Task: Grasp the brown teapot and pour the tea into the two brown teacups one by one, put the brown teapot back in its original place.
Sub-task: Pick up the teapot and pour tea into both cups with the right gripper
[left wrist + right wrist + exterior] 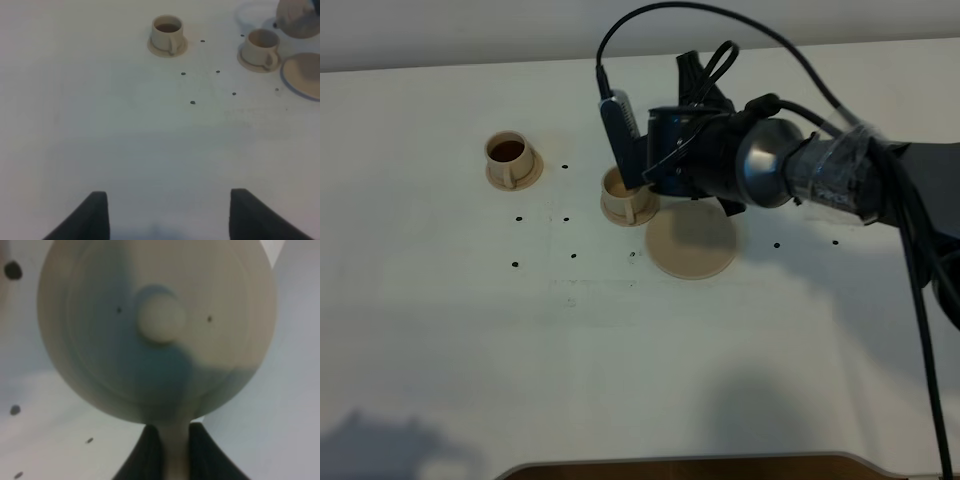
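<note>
In the right wrist view the brown teapot (160, 335) fills the frame from above, its lid knob in the middle. My right gripper (175, 442) is shut on its loop handle. In the exterior high view my right arm (720, 150) hides the pot and hangs just over the nearer of the two brown teacups (625, 197). The farther teacup (510, 160) holds dark tea. The left wrist view shows both teacups (167, 34) (261, 46) and the teapot (300, 17) at its edge, above the second one. My left gripper (170, 215) is open and far from them.
A round tan saucer (692, 240) lies bare on the white table (520, 350), right of the nearer cup; it shows too as the saucer (306, 75) in the left wrist view. Small dark dots mark the tabletop. Black cables loop over the right arm.
</note>
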`<state>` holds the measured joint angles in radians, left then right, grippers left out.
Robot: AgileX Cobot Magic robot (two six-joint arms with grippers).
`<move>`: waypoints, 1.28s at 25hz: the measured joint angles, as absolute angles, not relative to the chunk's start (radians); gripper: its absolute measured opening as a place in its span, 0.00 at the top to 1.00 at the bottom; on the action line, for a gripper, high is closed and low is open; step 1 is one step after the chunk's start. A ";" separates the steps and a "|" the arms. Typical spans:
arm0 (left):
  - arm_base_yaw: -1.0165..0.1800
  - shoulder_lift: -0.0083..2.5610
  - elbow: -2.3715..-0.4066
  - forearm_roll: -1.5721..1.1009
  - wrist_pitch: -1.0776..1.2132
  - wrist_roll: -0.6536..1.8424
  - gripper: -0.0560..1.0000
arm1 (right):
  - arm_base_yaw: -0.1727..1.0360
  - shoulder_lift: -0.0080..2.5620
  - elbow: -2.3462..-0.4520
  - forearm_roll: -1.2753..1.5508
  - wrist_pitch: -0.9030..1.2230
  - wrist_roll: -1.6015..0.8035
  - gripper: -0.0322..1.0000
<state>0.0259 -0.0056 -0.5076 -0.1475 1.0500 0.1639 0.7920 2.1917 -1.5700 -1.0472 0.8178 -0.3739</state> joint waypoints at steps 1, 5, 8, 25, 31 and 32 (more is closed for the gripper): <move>0.026 -0.006 -0.508 -0.147 1.050 0.164 0.43 | 0.797 2.197 -1.570 -1.052 0.819 -0.372 0.88; 0.026 -0.006 -0.508 -0.147 1.050 0.164 0.43 | 0.806 2.204 -1.570 -1.085 0.827 -0.371 0.88; 0.026 -0.006 -0.508 -0.147 1.050 0.164 0.43 | 0.812 2.206 -1.570 -1.103 0.835 -0.371 0.88; 0.026 -0.006 -0.508 -0.147 1.050 0.164 0.43 | 0.852 2.206 -1.570 -1.233 0.870 -0.365 0.88; 0.026 -0.006 -0.508 -0.147 1.050 0.164 0.43 | 0.863 2.206 -1.570 -1.262 0.887 -0.368 0.88; 0.026 -0.006 -0.508 -0.147 1.050 0.164 0.43 | 0.867 2.206 -1.570 -1.268 0.889 -0.373 0.88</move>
